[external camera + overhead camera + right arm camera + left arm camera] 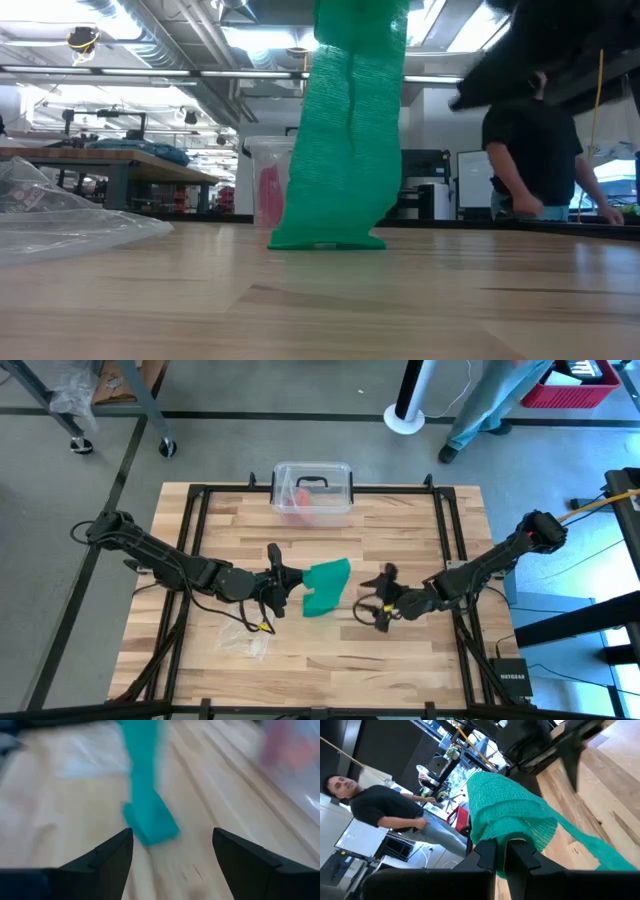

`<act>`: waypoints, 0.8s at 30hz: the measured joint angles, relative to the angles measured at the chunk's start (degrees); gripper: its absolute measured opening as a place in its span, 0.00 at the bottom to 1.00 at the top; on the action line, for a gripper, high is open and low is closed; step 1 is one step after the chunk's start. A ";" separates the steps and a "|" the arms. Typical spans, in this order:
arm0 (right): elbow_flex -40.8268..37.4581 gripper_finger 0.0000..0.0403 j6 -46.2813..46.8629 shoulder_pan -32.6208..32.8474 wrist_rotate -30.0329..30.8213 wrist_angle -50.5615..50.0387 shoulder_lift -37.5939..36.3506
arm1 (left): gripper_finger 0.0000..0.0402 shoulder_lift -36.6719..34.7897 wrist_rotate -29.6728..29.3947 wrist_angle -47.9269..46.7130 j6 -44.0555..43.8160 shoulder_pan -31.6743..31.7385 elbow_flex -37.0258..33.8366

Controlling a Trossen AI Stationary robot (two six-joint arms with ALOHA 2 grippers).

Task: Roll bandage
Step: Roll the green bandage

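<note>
On the wooden table (400, 540) the left gripper (277, 582) pinches one end of the green bandage (325, 587), while the right gripper (383, 598), fingers spread, moves just beside it (a clear plastic box (312, 490) sits at the far edge, a crumpled wrapper (245, 640) nearer).

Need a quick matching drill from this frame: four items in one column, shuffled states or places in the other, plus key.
Items:
1. bandage
2. left gripper
3. right gripper
4. clear plastic box

States:
A. open, holding nothing
B. at the table's far edge, black handle on top
C. shut on the green cloth
D. hanging down, lower end on the table

Pairs: 1-D, 2-C, 3-A, 4-B
</note>
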 joint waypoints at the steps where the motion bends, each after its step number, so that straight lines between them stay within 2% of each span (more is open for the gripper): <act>1: -0.14 0.68 -3.03 -0.02 -0.29 3.85 1.04 | 0.03 0.00 0.00 0.04 0.00 0.00 0.00; 6: -0.24 0.68 -13.16 -1.23 -0.26 17.40 6.93 | 0.03 0.00 -0.01 0.12 -0.13 0.00 0.00; 10: -0.27 0.68 -15.53 -4.28 0.90 21.81 10.41 | 0.03 0.00 -0.01 0.28 -0.11 0.00 0.00; 14: -0.29 0.63 -15.84 -6.75 -7.44 26.14 12.07 | 0.03 0.00 0.00 0.28 -0.24 0.00 0.00; 16: -0.26 0.56 -15.87 -6.85 -11.08 28.69 12.63 | 0.03 0.00 0.00 0.26 -0.26 0.00 0.00; 18: 0.21 0.47 -16.03 -6.81 -12.25 30.01 12.96 | 0.03 0.00 0.00 0.23 -0.31 0.00 0.00; 22: 4.30 0.22 -19.86 -5.42 -12.31 29.57 12.82 | 0.03 0.00 0.00 0.00 -0.55 0.00 0.00; 24: 8.00 0.08 -22.60 -4.10 -10.83 26.31 11.81 | 0.03 0.00 0.00 -0.22 -0.14 -0.16 0.00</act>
